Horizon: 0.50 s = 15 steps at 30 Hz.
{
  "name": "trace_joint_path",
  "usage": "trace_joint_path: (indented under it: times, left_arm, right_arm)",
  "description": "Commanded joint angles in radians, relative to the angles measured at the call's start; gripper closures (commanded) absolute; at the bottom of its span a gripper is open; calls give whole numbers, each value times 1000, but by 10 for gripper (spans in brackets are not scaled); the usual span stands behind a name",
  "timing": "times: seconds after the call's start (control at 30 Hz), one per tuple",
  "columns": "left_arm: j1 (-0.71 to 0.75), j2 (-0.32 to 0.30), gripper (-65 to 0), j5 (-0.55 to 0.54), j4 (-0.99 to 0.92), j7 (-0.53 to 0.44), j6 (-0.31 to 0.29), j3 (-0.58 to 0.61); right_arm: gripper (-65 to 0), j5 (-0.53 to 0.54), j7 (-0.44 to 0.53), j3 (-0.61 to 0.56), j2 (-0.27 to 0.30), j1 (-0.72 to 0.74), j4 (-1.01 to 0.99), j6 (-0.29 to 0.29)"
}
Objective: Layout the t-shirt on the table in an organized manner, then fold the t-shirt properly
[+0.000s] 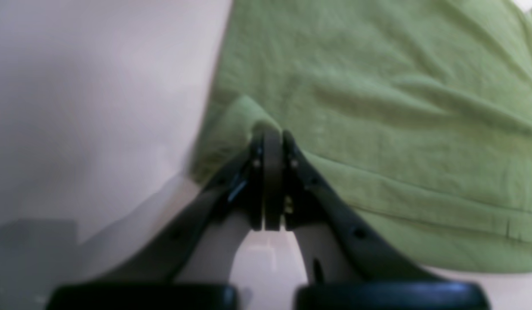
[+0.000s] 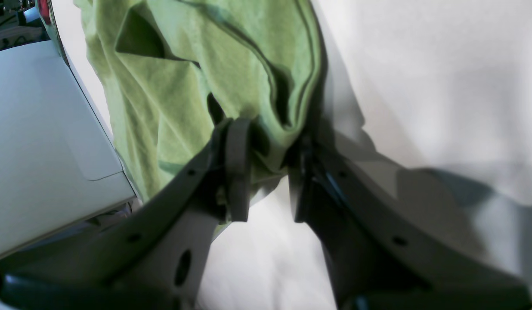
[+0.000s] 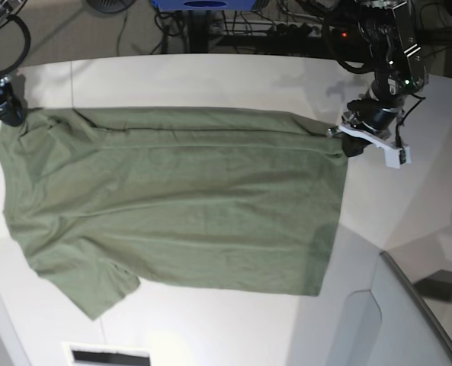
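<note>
Across white surface: olive t-shirt spread nearly flat, sleeve rumpled at near corner. Left tool clamped on hem corner; right tool gripping bunched fabric at opposite end. Risk: uneven pull skews cloth, or thin hem slips free.

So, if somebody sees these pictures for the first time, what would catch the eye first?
First the t-shirt, a big olive-green shape spread nearly flat across the white table, with one sleeve sticking out toward the near edge. Next, the two arms at its far corners: the left gripper is pinched shut on the shirt's hem corner, and the right gripper has a bunched fold of cloth between its fingers.
</note>
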Motion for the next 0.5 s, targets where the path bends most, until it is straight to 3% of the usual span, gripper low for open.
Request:
trace_joint_path:
  times: [0.0, 0.1, 0.23, 0.47]
  left_arm:
    - [17, -10, 0, -9, 24, -17, 23, -4]
    - [32, -10, 0, -15, 24, -19, 60, -22]
    - [23, 15, 0, -17, -10, -19, 59, -96]
    - [-14, 16, 0, -17, -73, -17, 53, -101]
  right_arm:
    - [-153, -67, -10, -1, 13, -13, 0, -31]
    - [-153, -67, -8, -1, 13, -12, 0, -31]
    - [-153, -67, -10, -1, 13, -10, 0, -31]
    - [-153, -70, -8, -1, 13, -12, 0, -31]
